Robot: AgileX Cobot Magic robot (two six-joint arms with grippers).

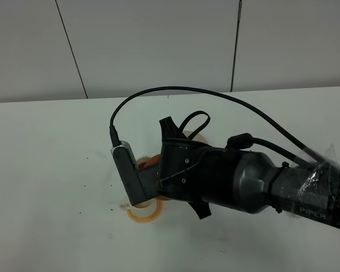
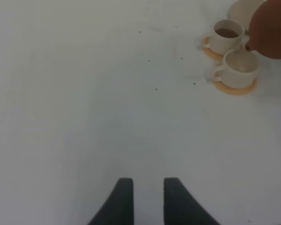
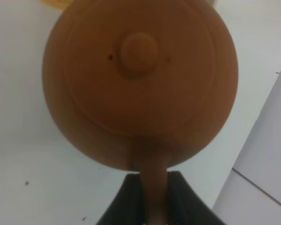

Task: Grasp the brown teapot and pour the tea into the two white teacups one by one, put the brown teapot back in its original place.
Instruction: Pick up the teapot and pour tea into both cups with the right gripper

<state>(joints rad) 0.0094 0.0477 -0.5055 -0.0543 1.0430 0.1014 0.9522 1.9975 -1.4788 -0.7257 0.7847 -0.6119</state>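
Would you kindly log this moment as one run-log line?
right gripper: holds teapot by handle, spout at second cup | first cup: has tea | left gripper: open, empty

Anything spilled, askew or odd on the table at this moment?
Only small dark specks scattered on the white table beside the teacups; what they are is unclear. Both cups stand upright on their orange coasters, no puddle visible.

High overview, two downward wrist views
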